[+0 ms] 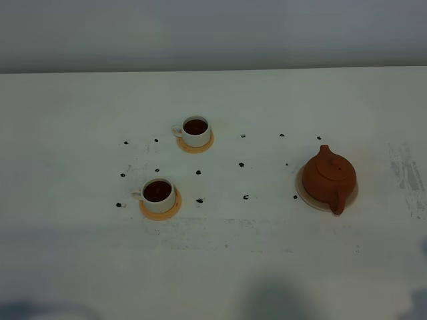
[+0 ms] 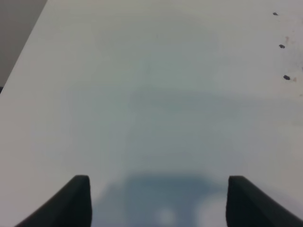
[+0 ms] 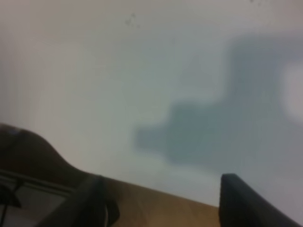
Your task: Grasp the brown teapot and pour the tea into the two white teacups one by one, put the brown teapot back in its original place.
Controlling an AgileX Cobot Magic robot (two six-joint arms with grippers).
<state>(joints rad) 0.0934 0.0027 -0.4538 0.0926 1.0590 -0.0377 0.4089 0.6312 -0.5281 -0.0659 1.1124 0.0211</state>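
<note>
The left hand [image 2: 158,201] is seen with its two dark fingers spread wide and nothing caught between them, just bare white bench [image 2: 151,94] underneath plus a few small dark specks [image 2: 281,46] off to one side. Same deal on the right hand [image 3: 161,201]: fingers parked far apart, nothing gripped, only its own shadow thrown on the bench and a strip of wood-coloured edge [image 3: 156,201] showing close by. Neither hand can be spotted in the high view. Out on the bench, the brown teapot [image 1: 329,177] is set upright on the pale round coaster [image 1: 303,193] over on the right side, lid on, handle pointed toward the near edge. Well apart to the left, the two white teacups are found, the far one [image 1: 195,131] and the near one [image 1: 158,195], each parked on its own small orange coaster [image 1: 200,148] and each filled with dark tea [image 1: 195,126]. Dark specks are scattered between cups and pot.
</note>
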